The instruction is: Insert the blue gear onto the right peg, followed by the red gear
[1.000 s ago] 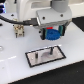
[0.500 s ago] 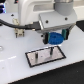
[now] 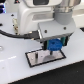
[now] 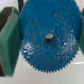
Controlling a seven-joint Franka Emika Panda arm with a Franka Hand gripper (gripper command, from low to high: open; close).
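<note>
My gripper is shut on the blue gear, a bright blue toothed disc held just above the far edge of the black-bordered pale plate. In the wrist view the blue gear fills most of the picture. Its dark centre hole shows, and the green finger pads press against its rim on both sides. The right peg is a dark post just below the gear in the exterior view and its grey top shows through the gear's hole in the wrist view. The red gear is out of view.
The plate lies on a white table. A black cable runs from the exterior view's left to the arm's white body, which blocks the back of the scene.
The gripper has come down with the blue gear, from well above the plate to just over it. The plate has not moved.
</note>
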